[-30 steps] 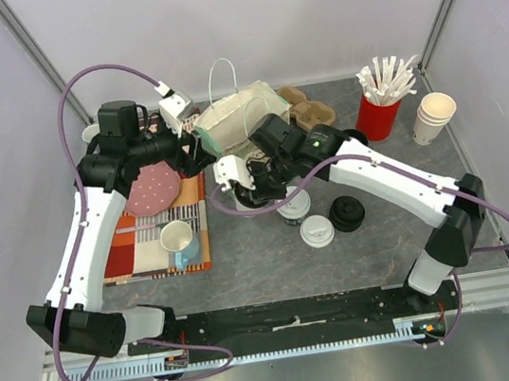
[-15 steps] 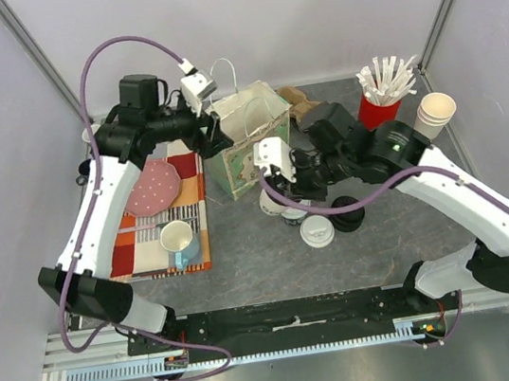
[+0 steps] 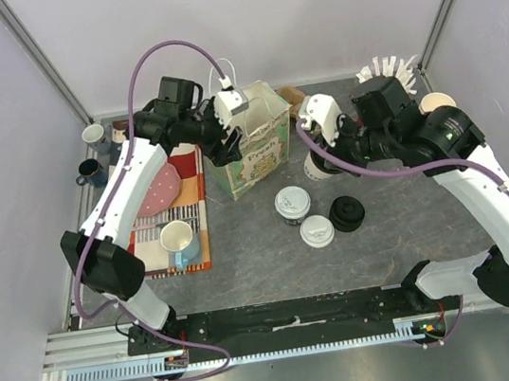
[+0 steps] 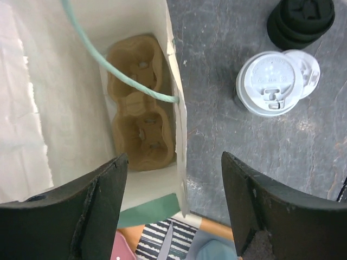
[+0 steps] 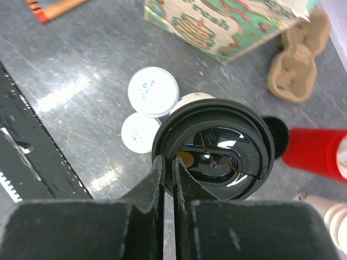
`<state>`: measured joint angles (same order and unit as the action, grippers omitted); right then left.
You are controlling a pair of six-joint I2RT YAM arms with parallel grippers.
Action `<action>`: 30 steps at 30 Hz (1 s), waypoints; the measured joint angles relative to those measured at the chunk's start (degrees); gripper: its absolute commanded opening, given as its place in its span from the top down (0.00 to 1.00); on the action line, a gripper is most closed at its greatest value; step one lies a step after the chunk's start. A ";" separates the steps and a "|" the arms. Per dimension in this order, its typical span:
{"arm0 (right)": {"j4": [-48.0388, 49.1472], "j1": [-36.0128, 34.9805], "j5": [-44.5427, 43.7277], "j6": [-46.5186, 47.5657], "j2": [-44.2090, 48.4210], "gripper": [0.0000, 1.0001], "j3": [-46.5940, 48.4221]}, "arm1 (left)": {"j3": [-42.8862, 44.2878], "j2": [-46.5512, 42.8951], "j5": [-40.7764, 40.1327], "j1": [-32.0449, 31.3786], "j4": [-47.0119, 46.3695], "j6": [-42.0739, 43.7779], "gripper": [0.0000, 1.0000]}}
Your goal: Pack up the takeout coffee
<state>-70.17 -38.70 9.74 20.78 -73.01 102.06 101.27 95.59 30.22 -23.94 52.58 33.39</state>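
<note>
One takeout coffee, a pale cup with a white sip lid, stands on the grey table in front of the printed paper bag. Over the bag's mouth, my left gripper is open and straddles the side wall's top edge without touching it. A cardboard carrier lies at the bottom of the bag. To the bag's right, my right gripper is shut on the rim of a black sip lid on a pale-walled cup, which hangs above the table.
A loose white lid and a black lid stack lie beside the white-lidded cup. A second carrier, a red cup of stirrers and stacked paper cups stand at the back right. At left, a placemat holds a mug.
The right arm has raised the black-lidded cup off the table and carried it right and back. The left gripper has slid right along the bag's top; the bag now stands upright.
</note>
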 measured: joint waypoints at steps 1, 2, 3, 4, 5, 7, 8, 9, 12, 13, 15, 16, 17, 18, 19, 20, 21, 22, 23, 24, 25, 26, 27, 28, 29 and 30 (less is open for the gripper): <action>-0.44 1.16 -0.28 0.02 -0.02 1.00 0.15 | 0.02 0.50 -0.33 -0.28 0.37 0.61 0.30; -0.87 2.40 -0.63 0.15 -0.04 1.00 0.44 | 0.02 1.01 -0.70 -0.46 0.81 1.09 0.32; -1.22 3.54 -0.79 0.31 -0.15 1.00 0.90 | 0.02 1.38 -1.14 -0.61 1.18 1.51 0.34; -1.38 4.52 -0.90 0.48 -0.26 1.00 1.38 | 0.02 1.64 -1.62 -0.79 1.53 1.92 0.40; -1.51 5.25 -0.92 0.66 -0.42 1.00 1.84 | 0.02 1.84 -1.84 -0.98 1.84 2.34 0.42; -1.70 6.58 -0.94 1.38 -0.94 1.00 3.30 | 0.02 1.99 -2.38 -1.27 2.32 2.95 0.54; -1.70 7.04 -0.92 1.57 -1.16 1.00 3.74 | 0.02 1.99 -2.78 -1.36 2.60 3.21 0.58; -1.73 7.45 -0.83 1.79 -1.38 1.00 4.17 | 0.02 1.99 -3.08 -1.51 2.82 3.43 0.61; -1.73 8.31 -0.79 2.43 -1.99 1.00 4.59 | 0.04 2.03 -4.20 -1.95 3.30 3.72 0.82; -1.73 8.50 -0.76 2.60 -2.23 1.00 4.61 | 0.17 2.12 -4.68 -2.10 3.65 3.67 0.93; -1.86 8.72 -0.66 3.02 -2.84 1.00 4.98 | 0.76 2.43 -5.42 -2.43 4.59 3.32 0.98; -1.86 8.79 -0.61 3.10 -3.17 1.00 5.27 | 1.18 2.54 -6.19 -2.64 4.98 3.04 0.98; -1.90 8.87 -0.59 3.23 -3.52 1.00 5.62 | 1.38 2.54 -6.54 -2.82 5.18 2.84 0.98; -1.90 8.87 -0.59 3.28 -3.82 1.00 6.01 | 1.44 2.49 -7.13 -2.97 5.27 2.58 0.98; -1.90 8.87 -0.59 3.39 -4.17 1.00 6.51 | 1.44 2.34 -7.54 -3.15 5.46 2.38 0.98; -1.92 8.87 -0.59 3.50 -4.55 1.00 7.10 | 1.42 2.16 -7.72 -3.19 5.86 2.19 0.98; -1.90 8.87 -0.57 3.52 -4.92 1.00 7.80 | 1.42 1.88 -7.85 -3.19 6.23 2.01 0.98; -1.88 8.92 -0.55 3.52 -5.25 1.00 8.48 | 1.42 1.55 -7.98 -3.19 6.60 1.90 0.98; -1.90 8.94 -0.55 3.56 -5.60 1.00 9.20 | 1.42 0.94 -8.24 -3.21 7.43 1.51 0.98; -1.88 8.94 -0.50 3.65 -5.90 1.00 9.90 | 1.42 0.11 -8.44 -3.21 8.46 0.92 0.98; -1.81 8.94 -0.39 3.74 -6.19 1.00 10.36 | 1.42 -0.79 -8.68 -3.19 9.27 0.39 0.98; -1.81 8.94 -0.35 3.87 -6.40 1.00 10.75 | 1.36 -1.66 -8.70 -3.19 9.79 -0.13 0.98; -1.79 8.94 -0.20 4.00 -6.64 1.00 11.06 | 0.83 -2.99 -8.57 -3.17 9.94 -0.85 0.98; -1.81 8.94 -0.07 4.13 -6.97 1.00 11.34 | -0.17 -4.63 -8.24 -3.19 10.12 -1.49 0.98; -1.81 8.94 0.11 4.26 -7.39 1.00 11.85 | -1.44 -6.62 -7.61 -3.26 10.51 -2.23 0.98; -1.79 8.94 0.31 4.37 -7.80 1.00 12.37 | -2.38 -8.17 -7.34 -3.37 10.82 -2.75 0.98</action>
<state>-71.96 -29.76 10.04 25.15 -80.82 114.43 98.89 87.42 22.87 -27.31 63.40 30.63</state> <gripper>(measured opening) 0.098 0.030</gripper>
